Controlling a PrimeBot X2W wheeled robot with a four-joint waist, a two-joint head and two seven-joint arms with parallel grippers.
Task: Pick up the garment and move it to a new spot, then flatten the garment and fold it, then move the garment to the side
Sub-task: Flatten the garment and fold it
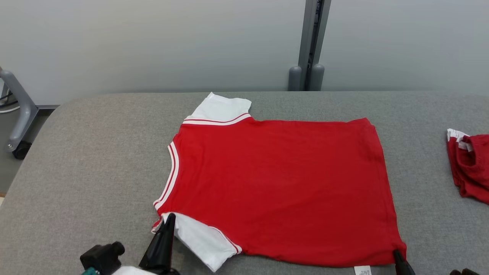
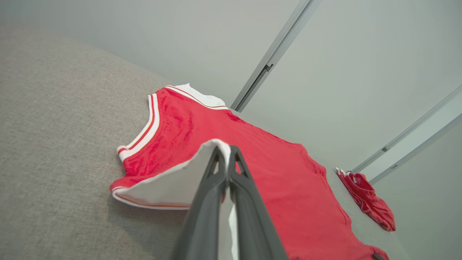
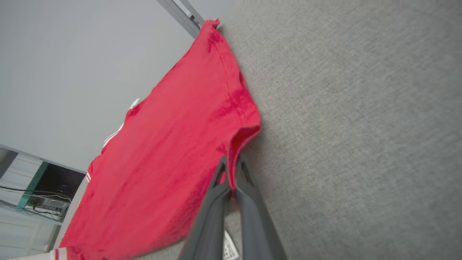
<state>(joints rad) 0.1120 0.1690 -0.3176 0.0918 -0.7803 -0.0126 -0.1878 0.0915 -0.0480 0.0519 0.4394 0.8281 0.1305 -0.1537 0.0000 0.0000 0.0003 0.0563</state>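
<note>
The red T-shirt [image 1: 279, 183] is spread flat near the middle of the grey padded surface [image 1: 76, 152], with the collar toward the robot's left and the hem toward its right. The left claw [image 1: 168, 219] is clamped on the near white sleeve [image 1: 202, 240], whose edge is lifted off the surface. The right claw [image 1: 397, 254] is clamped on the near hem corner [image 3: 245, 131], which is drawn up into a small peak.

The fabric is judged to be a light, thin, limp knit. No shape is likely to be kept where it is unsupported, and sagging is to be expected between two held points. Some drag against the woven cover is probable, so lifting is favoured over sliding. Seamed edges such as the cuff, the hem corner and the shoulder are judged the best places to take hold, since doubled stitching gives more to bite on. Nothing about it is considered fragile.

The whole outline is given by the head view: the far sleeve [image 1: 221, 107] lies flat, a second crumpled red garment [image 1: 470, 164] sits well apart at the right edge, and a white label [image 1: 362, 270] pokes out at the near hem. The grips are barely resolved there. The sleeve edge pinched between the closed fingers is shown by the left wrist view. The hem corner rising between the fingers is shown by the right wrist view. Whether one layer or both is caught cannot be told.
</note>
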